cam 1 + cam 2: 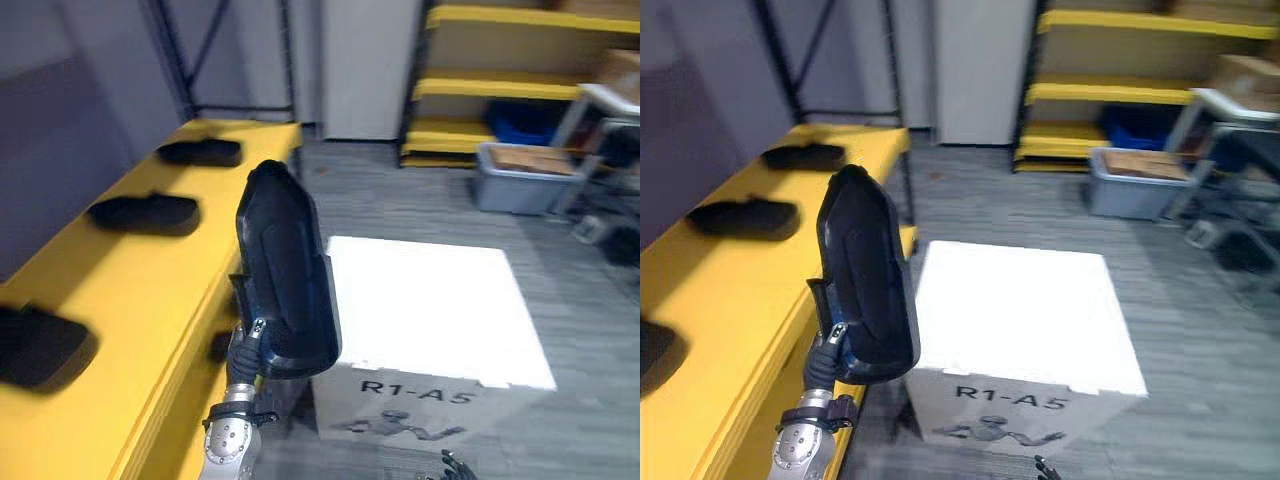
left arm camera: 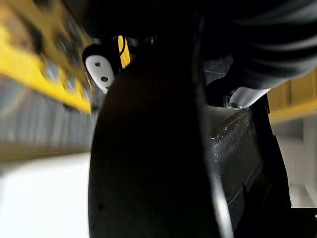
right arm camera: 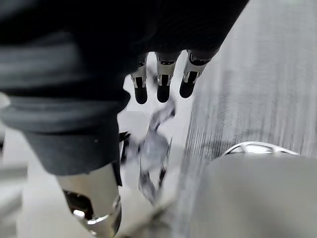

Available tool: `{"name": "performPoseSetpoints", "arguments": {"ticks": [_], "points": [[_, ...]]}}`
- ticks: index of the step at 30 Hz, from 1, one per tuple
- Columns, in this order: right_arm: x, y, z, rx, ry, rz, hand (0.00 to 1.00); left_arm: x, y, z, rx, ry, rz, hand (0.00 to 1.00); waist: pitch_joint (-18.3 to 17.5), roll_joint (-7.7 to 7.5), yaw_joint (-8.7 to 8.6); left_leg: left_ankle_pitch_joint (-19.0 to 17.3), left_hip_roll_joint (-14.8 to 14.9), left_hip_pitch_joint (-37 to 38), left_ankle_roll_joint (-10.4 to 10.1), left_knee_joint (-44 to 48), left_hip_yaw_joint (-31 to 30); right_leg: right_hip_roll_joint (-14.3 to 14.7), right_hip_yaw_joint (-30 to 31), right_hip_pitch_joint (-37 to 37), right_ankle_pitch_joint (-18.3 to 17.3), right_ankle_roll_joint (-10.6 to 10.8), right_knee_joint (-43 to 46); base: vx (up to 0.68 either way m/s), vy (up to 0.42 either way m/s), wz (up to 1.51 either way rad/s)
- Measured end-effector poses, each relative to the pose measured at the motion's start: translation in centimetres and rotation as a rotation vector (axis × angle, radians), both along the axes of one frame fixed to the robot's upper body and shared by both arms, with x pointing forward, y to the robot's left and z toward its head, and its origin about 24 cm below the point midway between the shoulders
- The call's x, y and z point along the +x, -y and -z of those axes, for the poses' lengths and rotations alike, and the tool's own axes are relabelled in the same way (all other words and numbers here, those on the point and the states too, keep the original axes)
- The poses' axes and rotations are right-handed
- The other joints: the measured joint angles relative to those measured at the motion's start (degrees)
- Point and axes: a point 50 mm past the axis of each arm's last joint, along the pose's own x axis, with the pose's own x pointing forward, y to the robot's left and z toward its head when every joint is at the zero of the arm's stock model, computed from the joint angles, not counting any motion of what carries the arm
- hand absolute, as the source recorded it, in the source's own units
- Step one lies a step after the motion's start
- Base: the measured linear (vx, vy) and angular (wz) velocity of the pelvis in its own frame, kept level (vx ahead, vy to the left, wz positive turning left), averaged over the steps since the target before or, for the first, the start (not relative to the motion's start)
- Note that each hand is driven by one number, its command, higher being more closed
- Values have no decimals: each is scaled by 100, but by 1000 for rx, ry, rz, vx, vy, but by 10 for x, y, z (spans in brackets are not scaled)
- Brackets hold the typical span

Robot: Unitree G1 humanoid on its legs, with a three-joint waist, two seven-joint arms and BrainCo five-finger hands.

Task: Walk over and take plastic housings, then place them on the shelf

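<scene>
The right hand (image 3: 163,85) hung low beside the robot, its fingers (image 3: 140,88) straight and loosely spread, holding nothing, with a white box's printed side beyond their tips. The left hand (image 1: 243,352) was raised in front, its fingers curled round the lower end of a black plastic housing (image 1: 287,270), which stood nearly upright above them, its rounded top tipped slightly away.

By my reading the pick was done and the carry to the yellow shelf (image 1: 150,290) was in hand: the housing hung just off the shelf's front edge, not yet over it. The next move would call for swinging the fingers out over the yellow board, laying the housing flat and letting go.

Three black housings already lay on the shelf, out to the outer side of the left fingers: the nearest housing (image 1: 40,345), the middle housing (image 1: 145,213) further along, and the farthest housing (image 1: 200,152) near the shelf's end. The bare stretch between the nearest two looked like the likeliest landing place, though the room there seemed tight.

On the inner side of the left fingers stood the white box (image 1: 430,300), close by the held housing but apart from the shelf. Well beyond it sat a grey bin (image 1: 520,178) before yellow racking (image 1: 500,88).
</scene>
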Motion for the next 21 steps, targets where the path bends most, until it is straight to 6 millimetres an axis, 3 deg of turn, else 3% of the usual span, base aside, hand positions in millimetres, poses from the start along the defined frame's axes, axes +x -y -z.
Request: {"name": "performPoseSetpoints", "arguments": {"ticks": [1,3,4,6,7,9,13,14,16,17,19,21], "points": [[11,-1,-3,-10,26,-7,0,2,-1,-3,3,15,-7,100,45,-66,59,-90,186,-283,153,213,796,-68,-253,-54,12,-11,8,-77,44,148],[31,-1,-10,-35,74,-26,0,8,0,-8,-6,38,-21,100,103,-61,40,-395,581,-781,313,1342,2402,-283,-856,29,10,-8,174,31,94,153],[35,-1,-11,-45,83,-30,0,9,2,-9,-21,45,-26,100,44,48,34,-429,760,-779,455,1637,2937,-364,-1106,134,-59,12,357,112,117,139],[36,1,-12,-58,82,-27,0,15,8,-16,-34,78,-19,100,55,69,-12,-384,556,-816,606,1533,3126,-393,-1381,344,-134,46,314,119,152,158],[33,-1,-9,-51,69,-15,0,17,9,-19,-36,96,-30,100,27,49,-34,-424,347,-664,636,1022,3096,-483,-1620,434,-191,182,158,71,152,152],[32,-5,-7,-38,59,-8,0,19,7,-22,-37,106,-61,100,47,75,-67,-361,180,-518,636,708,3164,-622,-1880,585,-185,216,183,71,124,101],[24,-7,-2,-36,21,-3,0,20,8,-24,-1,113,-106,100,50,65,-109,-422,-258,-324,781,835,2779,-1065,-1955,935,-176,240,706,103,136,74],[20,-5,-1,-48,9,-7,0,21,9,-25,19,121,-115,100,59,51,-133,-513,-397,-304,848,936,2626,-1294,-1808,913,-173,226,1130,108,140,84],[11,-6,2,-48,-15,-2,0,22,13,-27,39,130,-111,100,95,4,-175,-679,-534,-219,911,1088,2353,-1555,-865,612,-88,-95,2085,121,137,92],[8,-13,3,-29,-18,2,0,21,12,-27,53,129,-136,100,130,-22,-217,-755,-538,-110,913,1159,2030,-1170,648,155,-441,-83,2622,94,76,89],[6,-18,3,-14,-9,11,0,21,11,-27,51,130,-151,100,120,-65,-223,-768,-552,-70,908,1162,1850,-808,1520,-182,-655,-15,2757,77,37,75],[5,-27,0,5,19,23,0,21,10,-27,48,131,-168,100,140,-151,-234,-767,-621,-25,903,1161,1541,-224,2747,-708,-913,65,2669,52,-1,81]]}}
